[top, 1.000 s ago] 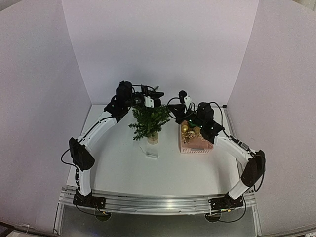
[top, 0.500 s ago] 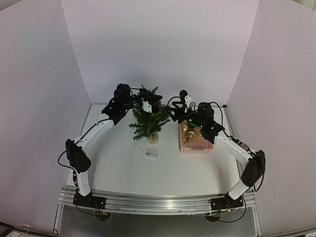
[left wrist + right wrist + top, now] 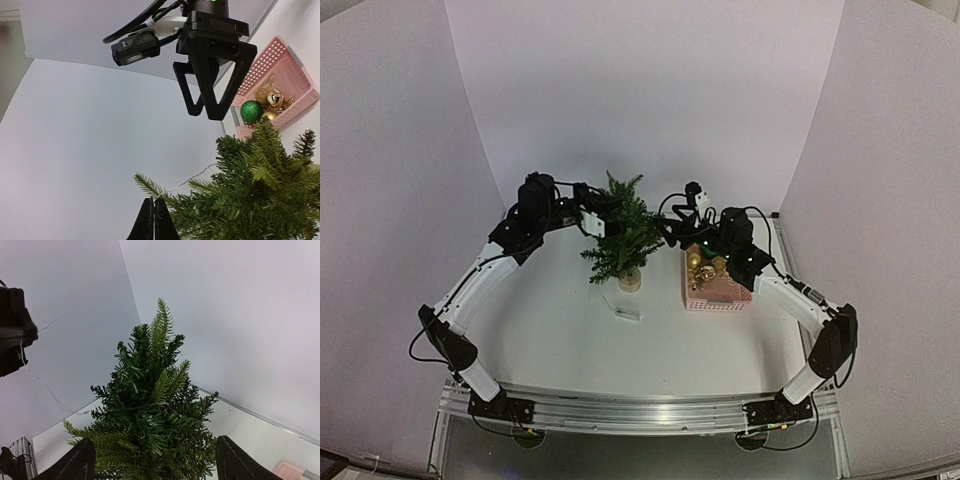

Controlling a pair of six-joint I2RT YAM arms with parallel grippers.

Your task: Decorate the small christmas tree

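The small christmas tree (image 3: 623, 238) stands upright in its pale pot (image 3: 630, 281) at the back middle of the table. My left gripper (image 3: 603, 207) is at the tree's upper left. In the left wrist view the left gripper (image 3: 153, 201) is shut on a thin wire (image 3: 192, 177) that runs into the branches (image 3: 250, 200). My right gripper (image 3: 668, 228) is close to the tree's right side. In the right wrist view its open fingers (image 3: 82, 462) frame the tree (image 3: 150, 405) with nothing gripped. The wire (image 3: 42, 382) hangs from the left gripper (image 3: 12, 335).
A pink basket (image 3: 718, 291) right of the tree holds a green ball (image 3: 251, 111) and gold baubles (image 3: 274, 96). A small white pack (image 3: 626, 310) lies on the table in front of the pot. White walls close in the back and both sides.
My left arm has pulled back to the left from above the tree top, still shut on the wire. The right gripper's jaws have opened beside the tree.
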